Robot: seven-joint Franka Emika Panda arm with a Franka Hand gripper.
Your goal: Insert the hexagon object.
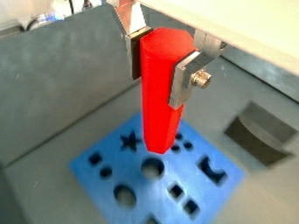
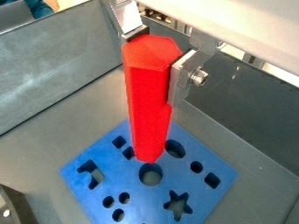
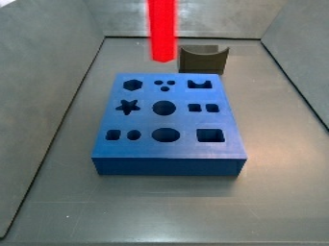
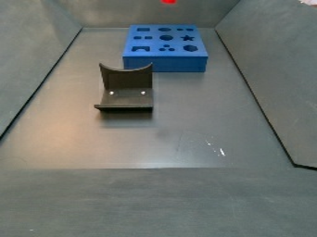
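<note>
My gripper [image 1: 158, 70] is shut on the upper end of the hexagon object [image 1: 160, 114], a long glossy red rod that hangs upright. It shows in both wrist views [image 2: 149, 122]. The silver fingers [image 2: 184, 77] press on two opposite flat sides. The rod's lower end hovers above the blue block with shaped holes [image 1: 219, 186], over its middle holes and apart from it [image 2: 126, 185]. In a side view only the rod [image 3: 162, 29] shows, above the far part of the block [image 3: 167, 165]; the gripper is out of frame there.
A dark olive-grey notched block [image 3: 202, 60] stands just behind the blue block and shows in a wrist view [image 1: 263, 131]. In a side view it [image 4: 124, 90] lies nearer than the blue block [image 4: 168, 63]. Grey walls [image 3: 58, 86] enclose the floor.
</note>
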